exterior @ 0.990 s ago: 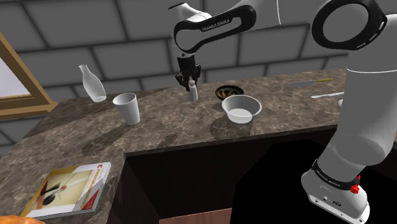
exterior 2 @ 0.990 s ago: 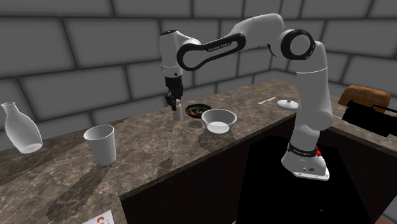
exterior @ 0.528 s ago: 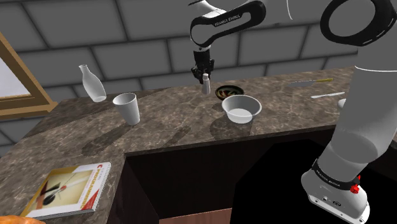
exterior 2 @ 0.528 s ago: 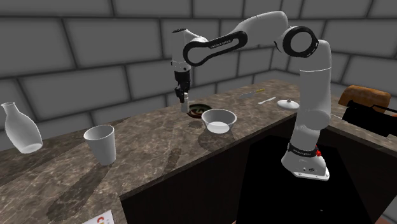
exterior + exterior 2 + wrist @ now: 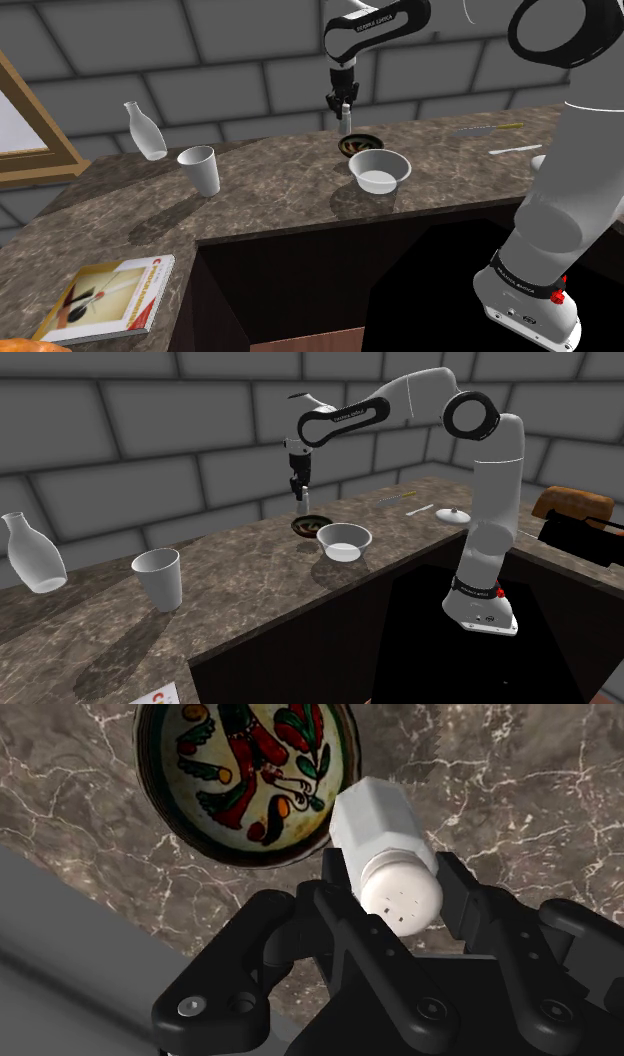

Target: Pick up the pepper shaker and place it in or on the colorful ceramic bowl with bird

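My gripper [image 5: 395, 889]: fingers [image 5: 462, 894] clamped on the white pepper shaker [image 5: 385, 839], which hangs in the air with its cap toward the wrist camera. Beneath: painted bird bowl [image 5: 240, 774] on the marbled counter [image 5: 270, 195], its inside in my plain sight, pepper shaker by its rim. Just beside: white bowl [image 5: 380, 170]. Well apart, toward the shoulder view's left: white cup [image 5: 200, 170], bottle [image 5: 145, 130], book [image 5: 105, 297].
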Robot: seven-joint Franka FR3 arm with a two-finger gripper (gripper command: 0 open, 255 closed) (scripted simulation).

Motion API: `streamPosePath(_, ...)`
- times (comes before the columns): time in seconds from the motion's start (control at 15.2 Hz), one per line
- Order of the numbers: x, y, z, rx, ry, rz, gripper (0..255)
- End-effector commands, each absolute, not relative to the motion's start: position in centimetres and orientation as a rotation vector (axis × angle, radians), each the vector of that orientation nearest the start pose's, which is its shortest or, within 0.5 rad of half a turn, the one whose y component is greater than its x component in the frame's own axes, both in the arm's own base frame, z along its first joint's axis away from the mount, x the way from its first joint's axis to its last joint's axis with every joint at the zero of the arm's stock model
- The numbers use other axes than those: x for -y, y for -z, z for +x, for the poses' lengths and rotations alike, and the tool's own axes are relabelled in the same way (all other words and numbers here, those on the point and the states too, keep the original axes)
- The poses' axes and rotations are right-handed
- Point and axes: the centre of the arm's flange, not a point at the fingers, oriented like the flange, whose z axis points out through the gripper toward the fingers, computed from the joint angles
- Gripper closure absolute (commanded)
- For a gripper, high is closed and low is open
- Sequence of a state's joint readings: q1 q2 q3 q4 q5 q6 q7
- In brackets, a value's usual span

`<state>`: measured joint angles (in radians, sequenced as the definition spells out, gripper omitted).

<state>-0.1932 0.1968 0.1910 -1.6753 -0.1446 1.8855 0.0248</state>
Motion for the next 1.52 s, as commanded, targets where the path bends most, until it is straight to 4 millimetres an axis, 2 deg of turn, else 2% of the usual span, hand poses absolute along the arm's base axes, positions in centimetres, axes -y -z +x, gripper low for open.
streamPosePath(0.0,4.5,-49.1,62.3,0.023,0.03,-3.242,255)
streamPosePath(0.26,9.7,-49.4,62.3,0.023,0.03,-3.242,255)
streamPosePath(0.33,11.9,-49.6,62.2,0.023,0.03,-3.242,255)
streamPosePath(1.45,11.9,-40.6,62.2,0.023,0.03,-3.242,255)
